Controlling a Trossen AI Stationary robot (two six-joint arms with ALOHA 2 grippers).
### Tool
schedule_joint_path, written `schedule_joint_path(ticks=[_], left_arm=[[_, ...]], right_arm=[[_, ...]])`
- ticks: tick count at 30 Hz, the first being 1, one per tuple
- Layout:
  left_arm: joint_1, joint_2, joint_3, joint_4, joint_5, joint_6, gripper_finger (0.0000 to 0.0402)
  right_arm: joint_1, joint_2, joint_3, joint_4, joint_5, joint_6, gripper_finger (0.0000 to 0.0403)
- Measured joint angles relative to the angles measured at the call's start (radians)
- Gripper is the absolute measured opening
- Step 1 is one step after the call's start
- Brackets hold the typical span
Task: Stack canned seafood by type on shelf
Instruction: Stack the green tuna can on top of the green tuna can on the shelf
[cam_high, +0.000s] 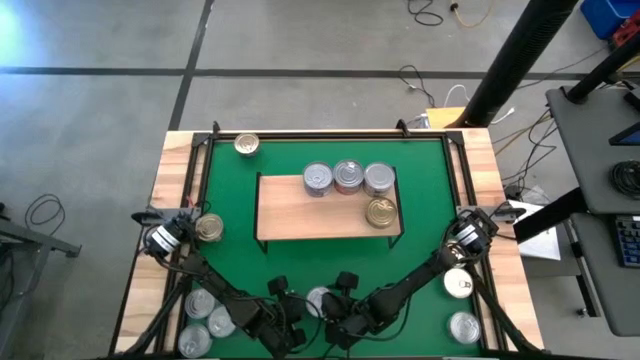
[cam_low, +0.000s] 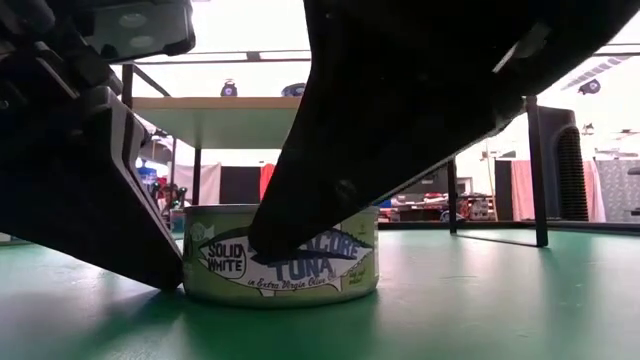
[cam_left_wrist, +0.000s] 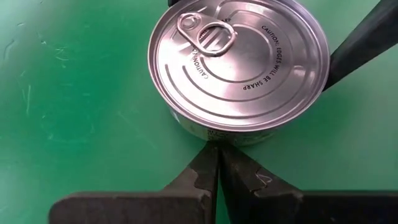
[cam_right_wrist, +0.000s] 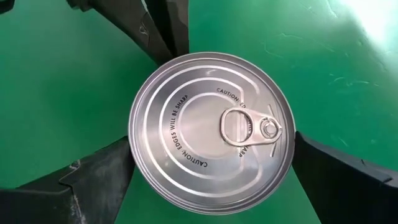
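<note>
1. Tuna tin (cam_low: 280, 270) stood flat on the green mat (cam_low: 520, 300) nearest the lens. Dark fingers (cam_low: 400, 120) crossed in front of it. The shelf (cam_low: 215, 120) stood well behind.
2. Left wrist view: the left gripper (cam_left_wrist: 217, 163) was clenched, holding nothing, with its joined tips against the tuna tin's side wall.
3. Right wrist view: the right gripper (cam_right_wrist: 211, 144) was spread wide, one finger on either side of the silver lid. Contact could not be confirmed, so no grasp was recorded.
4. High view, count of tins (cam_high: 348, 176): twelve in all.
   - On the shelf: three silver in a row along the far edge and one gold just in front of the row's right end.
   - On the mat: two gold near the left side, three silver in the near left corner, two silver at the near right, and the tuna tin between the grippers at the near edge.
5. Step judged in hand: pickup of the tuna tin, with the left gripper apparently steadying it.
6. Next move, as judged: close the right fingers squarely on the wall, lift clear, carry to the shelf, and set it on a matching silver tin.
</note>
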Motion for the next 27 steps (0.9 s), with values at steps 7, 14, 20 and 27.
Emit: schedule_joint_path(ticks=[7,14,20,27], left_arm=[[-0.029,-0.053,0.012,-0.176,0.025,-0.018,0.0000],[-0.025,-0.050,-0.020,-0.193,0.032,-0.055,0.0000],[0.016,-0.047,-0.067,-0.013,0.011,-0.038,0.0000],[0.048,-0.026,-0.040,0.092,0.061,0.275,0.0000]], right_arm=[[0.002,0.002,-0.017,0.030,-0.008,0.047,0.0400],[0.003,0.008,-0.038,0.073,-0.024,0.032,0.0400],[0.002,0.008,-0.046,0.115,-0.014,-0.004,0.0400],[-0.002,0.006,-0.050,0.100,-0.016,0.021,0.0400]])
